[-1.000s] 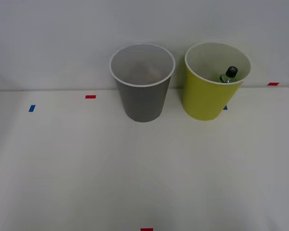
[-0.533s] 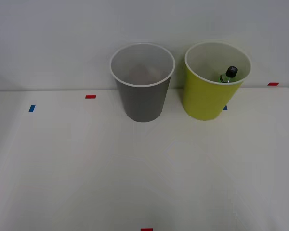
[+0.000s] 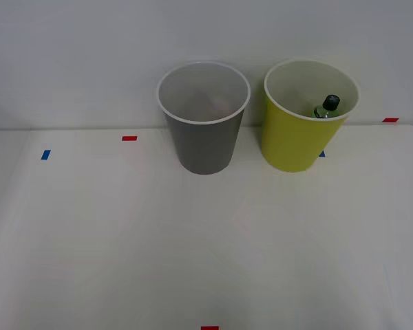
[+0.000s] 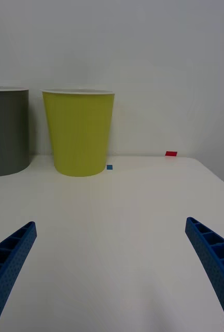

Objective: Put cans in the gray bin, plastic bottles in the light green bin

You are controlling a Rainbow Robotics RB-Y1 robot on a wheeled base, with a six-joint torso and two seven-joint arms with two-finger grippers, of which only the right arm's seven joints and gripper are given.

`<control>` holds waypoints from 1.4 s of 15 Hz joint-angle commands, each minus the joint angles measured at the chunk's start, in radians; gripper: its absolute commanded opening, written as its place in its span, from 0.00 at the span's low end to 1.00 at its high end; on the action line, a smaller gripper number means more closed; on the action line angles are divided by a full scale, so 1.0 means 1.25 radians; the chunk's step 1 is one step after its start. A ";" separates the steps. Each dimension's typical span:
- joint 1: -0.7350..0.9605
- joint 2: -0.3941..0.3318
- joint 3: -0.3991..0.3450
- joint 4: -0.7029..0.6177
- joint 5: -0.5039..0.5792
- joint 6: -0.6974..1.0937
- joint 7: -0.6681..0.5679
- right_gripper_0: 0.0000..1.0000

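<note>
Wide apart and holding nothing, the jaws of the right gripper (image 4: 112,270) hang low over the white table (image 3: 206,247), its blue ribbed fingers (image 4: 8,259) pointing toward the bins. At the far edge stand two tall tapered bins, just beside each other: the gray bin (image 3: 205,141) on the left, pale inside, and the light green bin (image 3: 292,141) on the right. Inside the green one sits a dark green bottle (image 3: 327,107) with a black cap. Small red and blue tape marks (image 3: 129,138) dot the table.

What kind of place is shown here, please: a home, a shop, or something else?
Probably a robot test setup in a lab, not a home: a plain white table against a bare wall, small red and blue tape marks, and only a gray bin and a light green bin.
</note>
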 commanded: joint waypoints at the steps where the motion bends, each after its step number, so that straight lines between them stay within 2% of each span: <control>1: 0.000 0.000 0.000 0.000 0.000 0.000 0.000 1.00; 21: 0.000 0.000 0.000 0.000 0.000 0.000 0.000 1.00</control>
